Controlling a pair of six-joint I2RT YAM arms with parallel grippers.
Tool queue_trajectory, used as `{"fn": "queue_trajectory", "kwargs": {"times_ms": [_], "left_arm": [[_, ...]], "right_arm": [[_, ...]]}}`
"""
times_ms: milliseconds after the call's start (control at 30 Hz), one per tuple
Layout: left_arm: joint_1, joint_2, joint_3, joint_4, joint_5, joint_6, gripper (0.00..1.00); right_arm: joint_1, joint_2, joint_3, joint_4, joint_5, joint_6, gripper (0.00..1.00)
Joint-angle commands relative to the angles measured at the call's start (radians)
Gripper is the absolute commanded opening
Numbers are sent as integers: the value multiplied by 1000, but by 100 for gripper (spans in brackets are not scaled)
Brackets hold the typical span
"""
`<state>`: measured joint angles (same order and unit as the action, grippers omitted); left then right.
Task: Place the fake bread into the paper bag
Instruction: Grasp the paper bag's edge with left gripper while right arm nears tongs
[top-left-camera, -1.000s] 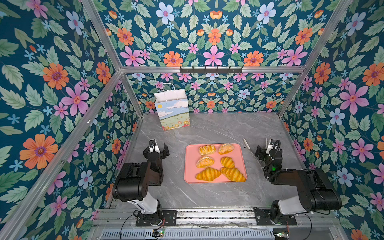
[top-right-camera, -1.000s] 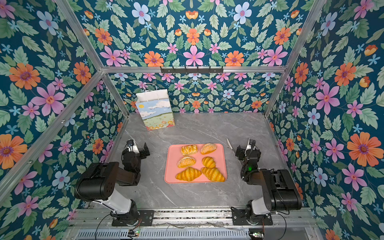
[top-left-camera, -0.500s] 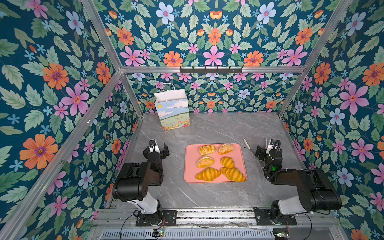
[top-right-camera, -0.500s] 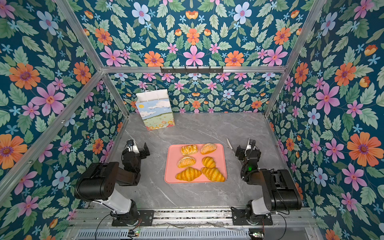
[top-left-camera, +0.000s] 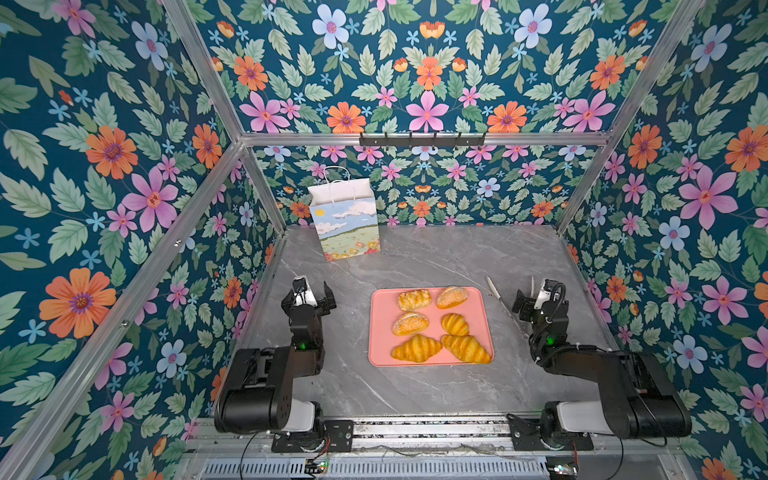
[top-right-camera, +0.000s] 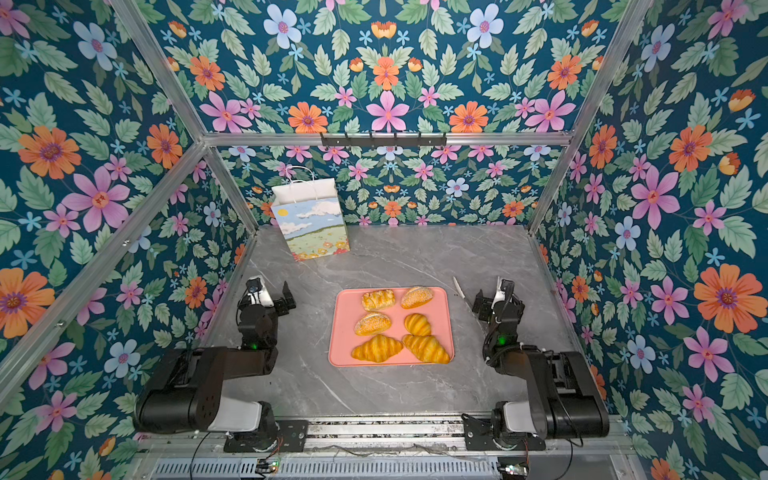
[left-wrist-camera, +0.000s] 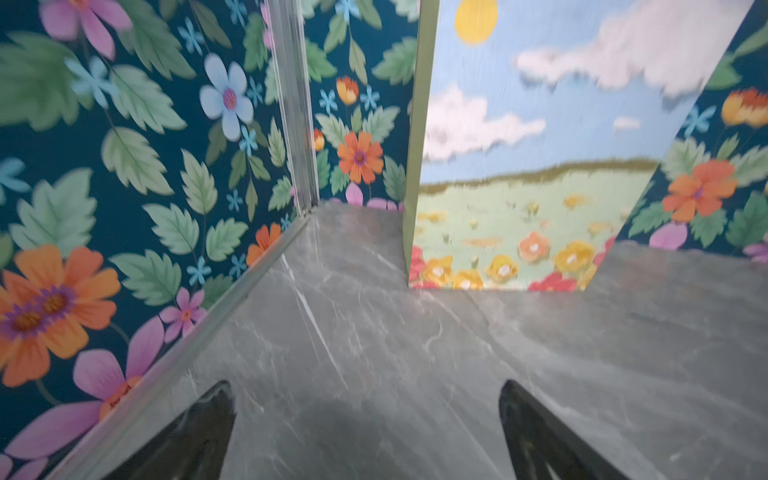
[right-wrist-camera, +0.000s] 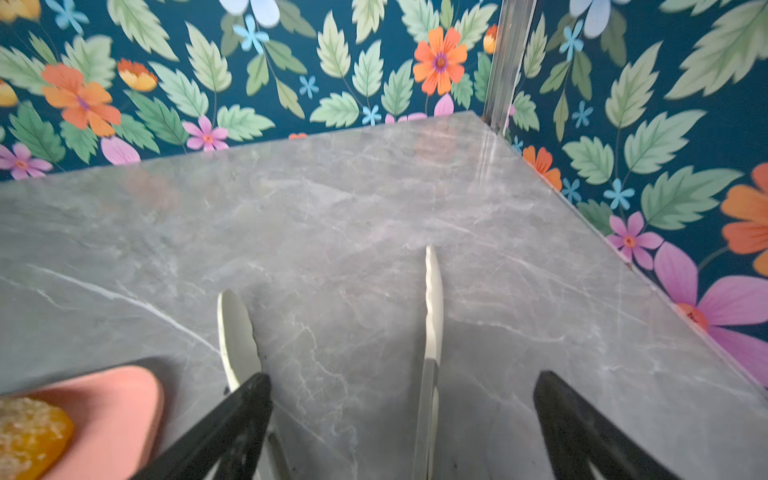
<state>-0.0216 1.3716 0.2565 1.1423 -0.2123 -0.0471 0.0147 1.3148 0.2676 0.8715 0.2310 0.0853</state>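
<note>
All six bread pieces (top-left-camera: 417, 348) sat on the pink tray (top-left-camera: 380, 332). The bag (top-left-camera: 348, 224) stood upright in the far left corner (its inside mostly hidden). The left gripper (top-left-camera: 313, 289) and right gripper (top-left-camera: 534, 295) gaped wide; white tongs (right-wrist-camera: 432, 299) lay at the right one, contact unclear.

Both top views hang high over the 6 o'clock edge of the table (top-left-camera: 415, 257) and look steeply down toward the 12 o'clock wall. Set side by side, they share nearly the whole scene. The left wrist view sits low and close over the table at 9 o'clock, facing the 11 o'clock corner. It shares the paper bag (left-wrist-camera: 536, 166) with both top views. The right wrist view sits equally low at 3 o'clock and faces the 1 o'clock corner, sharing with them a corner of the pink tray (right-wrist-camera: 120, 399).
</note>
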Motion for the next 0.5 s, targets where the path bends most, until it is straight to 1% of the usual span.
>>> {"fn": "queue_trajectory", "kwargs": {"times_ms": [0, 67, 133, 167, 200, 233, 267, 333, 367, 433, 467], "left_arm": [[0, -108, 37, -167, -48, -39, 100], [0, -168, 91, -276, -62, -74, 100], [1, -206, 191, -456, -99, -154, 100], [2, -213, 237, -537, -128, -202, 100], [2, -212, 302, -638, -158, -262, 100], [2, -204, 368, -736, -171, -304, 100], [3, -192, 437, -824, -169, -336, 100], [3, -145, 581, -976, -124, -357, 100], [3, -125, 634, -1017, -94, -362, 100], [5, -78, 747, -1076, -30, -362, 100], [5, -55, 799, -1106, -15, -362, 100]], "right_arm": [[-1, -128, 62, -203, 23, 20, 99], [-1, -185, 118, -309, 11, 46, 99], [0, -224, 190, -405, -26, 88, 99], [-1, -241, 234, -480, -33, 127, 99], [-1, -258, 293, -575, -22, 192, 99], [-1, -266, 349, -682, -24, 249, 99], [0, -270, 388, -740, -52, 276, 99], [0, -266, 439, -771, -175, 292, 99], [1, -264, 457, -792, -214, 318, 99], [0, -260, 491, -833, -287, 412, 99], [0, -255, 502, -844, -330, 438, 99]]}}
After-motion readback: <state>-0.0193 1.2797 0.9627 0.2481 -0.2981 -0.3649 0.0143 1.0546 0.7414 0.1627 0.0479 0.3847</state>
